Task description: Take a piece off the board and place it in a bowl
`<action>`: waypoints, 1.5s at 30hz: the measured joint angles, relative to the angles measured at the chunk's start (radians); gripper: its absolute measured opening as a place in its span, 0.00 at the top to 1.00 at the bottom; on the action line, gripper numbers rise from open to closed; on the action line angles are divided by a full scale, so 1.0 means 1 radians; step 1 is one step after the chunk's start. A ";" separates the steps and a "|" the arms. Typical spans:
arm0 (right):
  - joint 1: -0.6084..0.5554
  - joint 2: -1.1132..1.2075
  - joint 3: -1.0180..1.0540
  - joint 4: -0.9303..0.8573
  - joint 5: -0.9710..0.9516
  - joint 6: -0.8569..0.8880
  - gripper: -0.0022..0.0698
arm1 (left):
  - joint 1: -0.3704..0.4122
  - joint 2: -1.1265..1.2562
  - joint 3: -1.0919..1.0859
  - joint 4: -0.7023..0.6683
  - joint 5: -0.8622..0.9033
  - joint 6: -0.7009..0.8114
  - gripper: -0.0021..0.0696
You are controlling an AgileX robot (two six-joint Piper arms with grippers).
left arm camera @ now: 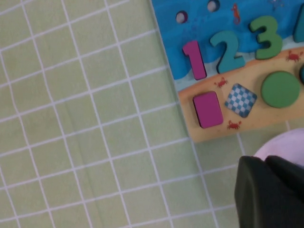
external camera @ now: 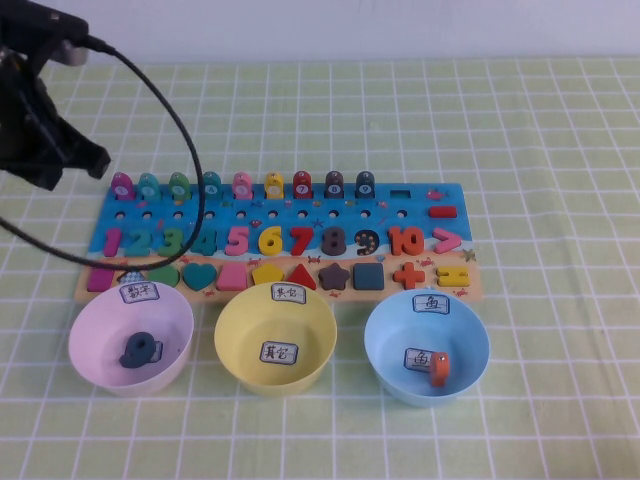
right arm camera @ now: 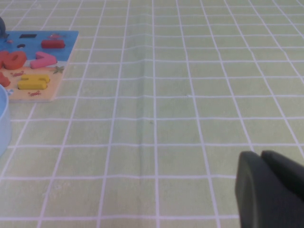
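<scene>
The magenta piece (external camera: pixel 100 279) lies flat in its slot at the left end of the board's (external camera: pixel 400 200) front row; it also shows in the left wrist view (left arm camera: pixel 207 109). The pale yellow bowl (external camera: pixel 275 340) stands in front of the board's middle, holding only its labels. My left gripper (external camera: pixel 60 165) hangs high above the table, left of and behind the board's left end, shut and empty; its dark fingers (left arm camera: pixel 251 190) show in the left wrist view. My right gripper (right arm camera: pixel 260 154) is shut and empty over bare cloth to the right of the board, outside the high view.
A pink bowl (external camera: pixel 130 335) with a dark blue piece stands left of the yellow one. A light blue bowl (external camera: pixel 427 345) with an orange piece stands to its right. A checked empty slot (left arm camera: pixel 241 99) lies beside the magenta piece. A black cable (external camera: pixel 190 150) arcs over the board's left end.
</scene>
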 joint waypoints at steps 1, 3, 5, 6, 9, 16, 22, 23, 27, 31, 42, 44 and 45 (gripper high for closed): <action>0.000 0.000 0.000 0.000 0.000 0.000 0.99 | 0.000 0.033 -0.046 0.002 0.016 0.000 0.98; 0.000 0.000 0.000 0.000 0.000 0.000 0.99 | 0.000 0.105 -0.132 0.005 0.036 0.000 0.98; 0.000 0.000 0.000 0.000 0.000 0.000 0.99 | 0.000 0.160 -0.198 0.005 0.041 0.005 0.98; 0.000 0.000 0.000 0.000 0.000 0.000 0.99 | 0.000 0.180 -0.223 0.005 0.043 0.008 0.98; 0.000 0.000 0.000 0.000 0.000 0.000 0.99 | 0.000 0.240 -0.287 -0.028 0.045 0.036 0.98; 0.000 0.000 0.000 0.000 0.000 0.000 0.99 | 0.000 0.284 -0.276 -0.121 0.047 0.101 0.95; 0.000 0.000 0.000 0.000 0.000 0.000 0.99 | 0.042 0.246 -0.172 -0.123 0.047 0.107 0.91; 0.000 0.000 0.000 0.000 0.001 0.000 0.99 | 0.059 0.225 -0.141 -0.123 0.045 0.107 0.91; 0.000 0.000 0.000 0.000 0.001 0.000 0.99 | 0.102 0.146 0.016 -0.131 0.042 0.107 0.91; 0.000 0.000 0.000 0.000 0.001 0.000 0.99 | 0.109 0.080 0.171 -0.146 -0.032 0.107 0.91; 0.000 0.000 0.000 0.000 0.001 0.000 0.99 | 0.109 0.146 0.195 -0.174 -0.163 0.107 0.63; 0.000 0.000 0.000 0.000 0.001 0.000 0.99 | 0.109 0.161 0.174 -0.174 -0.182 0.105 0.48; 0.000 0.000 0.000 0.000 0.001 0.000 0.99 | 0.109 0.170 0.164 -0.174 -0.190 0.102 0.43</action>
